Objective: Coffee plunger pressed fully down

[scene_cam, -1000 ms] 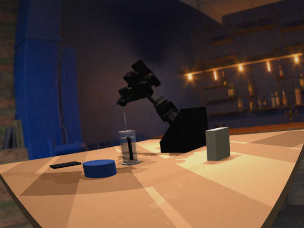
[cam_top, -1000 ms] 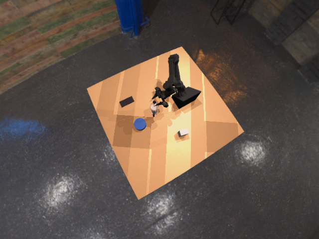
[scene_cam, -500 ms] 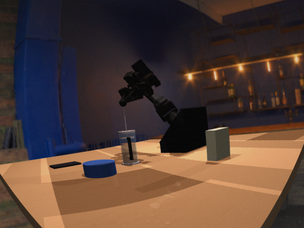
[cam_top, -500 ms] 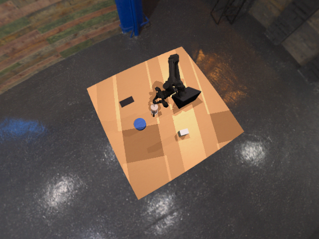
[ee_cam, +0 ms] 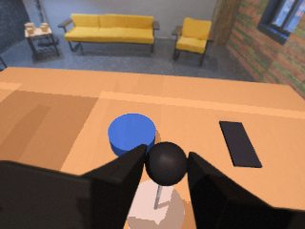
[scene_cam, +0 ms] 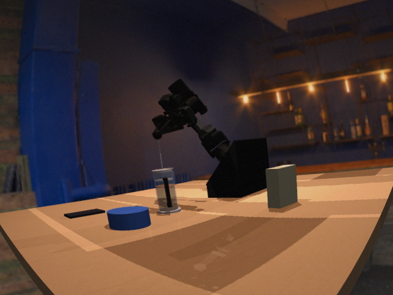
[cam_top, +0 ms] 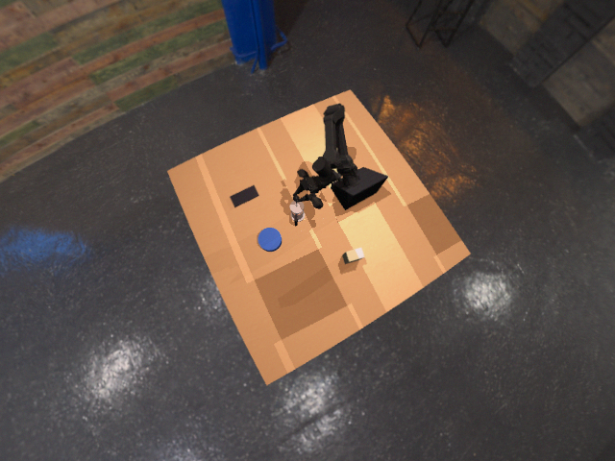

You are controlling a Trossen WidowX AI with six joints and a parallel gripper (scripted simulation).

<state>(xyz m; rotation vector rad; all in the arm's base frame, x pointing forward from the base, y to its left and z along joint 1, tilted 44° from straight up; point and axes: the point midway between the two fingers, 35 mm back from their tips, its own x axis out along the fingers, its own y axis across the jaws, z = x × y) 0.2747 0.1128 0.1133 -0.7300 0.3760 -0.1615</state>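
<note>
The coffee press [cam_top: 297,212] [scene_cam: 165,192] [ee_cam: 159,210] is a clear glass cylinder standing upright on the wooden table [cam_top: 307,292] [scene_cam: 221,247] [ee_cam: 57,95]. Its thin rod rises high to a black ball knob [ee_cam: 165,162] [scene_cam: 156,134]. My gripper [ee_cam: 167,154] [scene_cam: 156,134] [cam_top: 297,198] is shut on the knob, one finger on each side, right above the glass. The plunger stands raised, with the rod long above the glass rim in the exterior view.
A blue round puck [cam_top: 269,239] [scene_cam: 128,217] [ee_cam: 132,134] lies close beside the press. A flat black slab [cam_top: 244,196] [scene_cam: 84,212] [ee_cam: 239,143] lies farther off. A pale block [cam_top: 354,255] [scene_cam: 281,185] stands apart. The arm's black base [cam_top: 358,186] [scene_cam: 241,168] sits behind the press.
</note>
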